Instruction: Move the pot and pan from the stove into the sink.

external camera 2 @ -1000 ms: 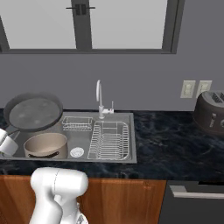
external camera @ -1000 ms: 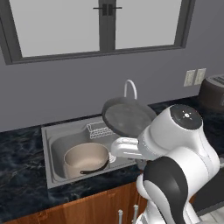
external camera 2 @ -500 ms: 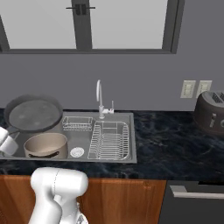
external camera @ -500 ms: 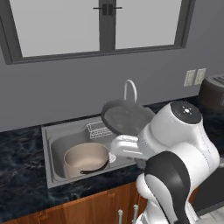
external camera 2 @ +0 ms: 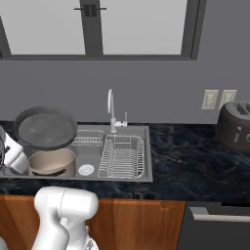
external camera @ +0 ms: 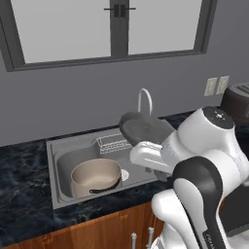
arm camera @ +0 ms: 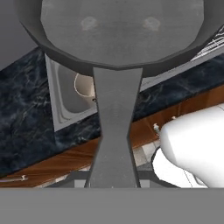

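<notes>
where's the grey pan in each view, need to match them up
Left base view: the pan is held in the air at centre, above the sink, right of the pot.
Right base view: far left, above the pot.
Hand view: across the top, handle running down the middle.
Shared landmark: the pot in the basin.

A window (external camera 2: 132,27) with a dark frame spans the grey wall above a black marble counter (external camera 2: 195,156). 2 white outlets (external camera 2: 218,99) sit on the wall beside a dark toaster (external camera 2: 236,125). Wooden cabinets (external camera 2: 132,222) run below, next to a dark appliance front with a silver handle (external camera 2: 219,214).
</notes>
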### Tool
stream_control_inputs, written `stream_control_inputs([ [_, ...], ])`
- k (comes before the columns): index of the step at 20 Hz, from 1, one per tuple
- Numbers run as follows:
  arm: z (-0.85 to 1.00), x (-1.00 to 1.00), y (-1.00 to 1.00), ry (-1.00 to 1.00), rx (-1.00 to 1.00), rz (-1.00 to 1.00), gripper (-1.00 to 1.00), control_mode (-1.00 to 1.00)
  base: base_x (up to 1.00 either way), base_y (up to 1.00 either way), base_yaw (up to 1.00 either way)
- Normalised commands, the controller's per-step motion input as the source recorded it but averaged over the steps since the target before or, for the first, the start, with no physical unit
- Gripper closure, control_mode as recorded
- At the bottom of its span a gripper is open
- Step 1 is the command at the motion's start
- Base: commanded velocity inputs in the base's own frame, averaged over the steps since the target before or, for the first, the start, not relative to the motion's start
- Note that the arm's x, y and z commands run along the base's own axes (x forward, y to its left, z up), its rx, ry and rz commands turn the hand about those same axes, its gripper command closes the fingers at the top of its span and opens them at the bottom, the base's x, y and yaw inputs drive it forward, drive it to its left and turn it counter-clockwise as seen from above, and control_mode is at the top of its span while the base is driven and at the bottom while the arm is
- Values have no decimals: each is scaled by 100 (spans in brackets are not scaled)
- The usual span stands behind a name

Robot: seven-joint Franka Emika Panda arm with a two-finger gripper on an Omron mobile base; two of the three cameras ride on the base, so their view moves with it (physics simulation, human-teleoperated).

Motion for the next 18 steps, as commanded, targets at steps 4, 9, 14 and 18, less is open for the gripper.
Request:
stream_control_inputs([
  [4,-2,14,-11,10,16,-4,100,-100,0,0,0],
  [9,-1,1,-3,8,19,-2,100,-100,0,0,0],
  [14,-15,20,21,4,14,-4,100,-100,0,0,0],
  [18,-30,41,32,4,9,-5,100,-100,0,0,0],
])
